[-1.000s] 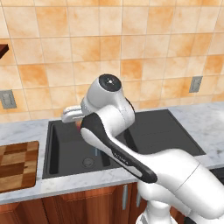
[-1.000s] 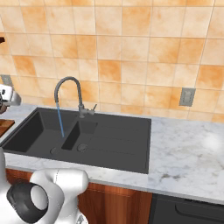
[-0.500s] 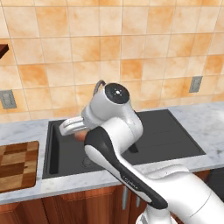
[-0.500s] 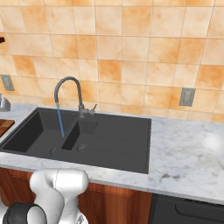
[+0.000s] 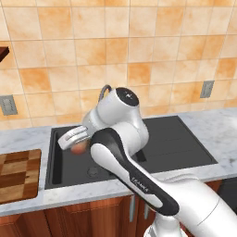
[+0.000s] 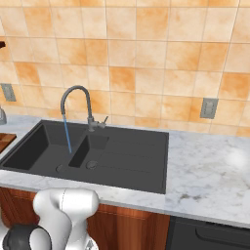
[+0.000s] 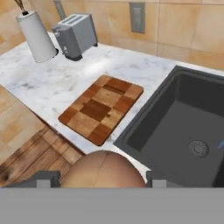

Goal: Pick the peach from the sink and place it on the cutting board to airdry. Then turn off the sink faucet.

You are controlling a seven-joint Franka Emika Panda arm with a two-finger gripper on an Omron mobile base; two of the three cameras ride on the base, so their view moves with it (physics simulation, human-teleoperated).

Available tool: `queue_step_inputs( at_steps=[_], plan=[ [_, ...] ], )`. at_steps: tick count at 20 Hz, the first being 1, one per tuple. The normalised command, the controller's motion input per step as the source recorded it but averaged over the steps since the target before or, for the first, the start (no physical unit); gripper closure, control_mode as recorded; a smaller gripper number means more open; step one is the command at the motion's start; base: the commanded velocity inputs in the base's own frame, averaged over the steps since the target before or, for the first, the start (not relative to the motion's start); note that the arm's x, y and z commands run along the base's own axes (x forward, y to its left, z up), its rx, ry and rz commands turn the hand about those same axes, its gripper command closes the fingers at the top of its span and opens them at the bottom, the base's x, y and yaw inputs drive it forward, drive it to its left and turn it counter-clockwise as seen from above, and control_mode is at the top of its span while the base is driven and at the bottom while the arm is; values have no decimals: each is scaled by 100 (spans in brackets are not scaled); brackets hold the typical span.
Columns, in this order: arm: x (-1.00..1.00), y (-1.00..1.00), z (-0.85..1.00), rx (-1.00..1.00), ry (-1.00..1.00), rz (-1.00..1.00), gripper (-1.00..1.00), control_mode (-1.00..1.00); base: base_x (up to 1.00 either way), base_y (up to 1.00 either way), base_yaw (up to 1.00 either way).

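1. Since 0.5 s ago, arm swung further left; gripper (image 5: 77, 142) w/ peach (image 5: 79, 147) now nearer left rim of sink (image 5: 55, 157).
2. Gripper clamped on peach: hand view has fruit (image 7: 104, 169) wedged btwn both finger tips.
3. Peach held up over left basin, not yet over cutting board (image 5: 17, 173).
4. Board on marble counter (image 7: 52, 83) just left of sink; toaster (image 7: 75, 35) & white canister (image 7: 36, 37) behind it.
5. Sink faucet (image 6: 78, 105) running, thin blue stream into basin.
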Motion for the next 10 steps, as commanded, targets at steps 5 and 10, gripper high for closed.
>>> queue_step_inputs(
  at_steps=[5,10],
  plan=[
    [-10,59,-2,-3,-1,14,100,-100,0,0,0],
    [-20,57,-4,-7,-5,3,100,-100,0,0,0]
  ],
)
